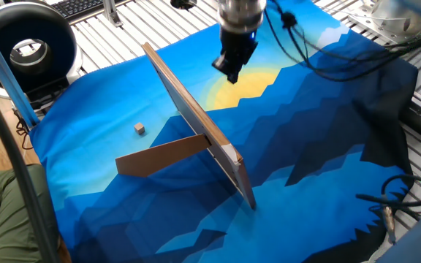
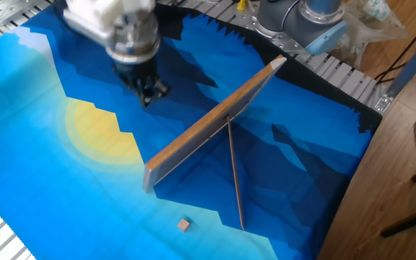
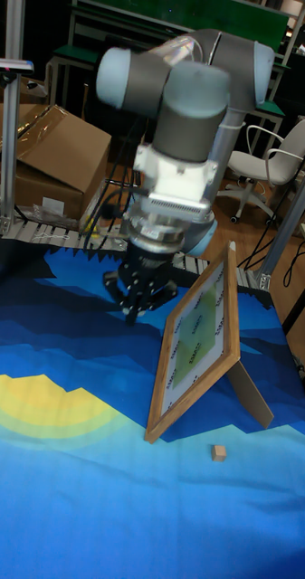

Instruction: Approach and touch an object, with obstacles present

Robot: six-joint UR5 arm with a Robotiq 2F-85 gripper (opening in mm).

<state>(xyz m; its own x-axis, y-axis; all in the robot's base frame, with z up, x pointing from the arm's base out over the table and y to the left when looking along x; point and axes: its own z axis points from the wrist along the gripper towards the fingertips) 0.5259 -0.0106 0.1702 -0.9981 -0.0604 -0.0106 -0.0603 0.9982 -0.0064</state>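
blue cloth (image 1: 320,168): one cube (image 1: 139,128), one board (image 1: 196,124), one end effector (image 1: 230,73).

No text, label, brand or number could be read in any view. The board (image 3: 199,349) carried a green printed sheet dotted with small dark marks on its face, too small to make out, and the cardboard box (image 3: 52,154) showed no legible print.

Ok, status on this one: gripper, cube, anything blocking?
Gripper in the air over the cloth, jaws blurred, holding nothing. Cube untouched, on the board's far side. Board with prop panel stands between them.
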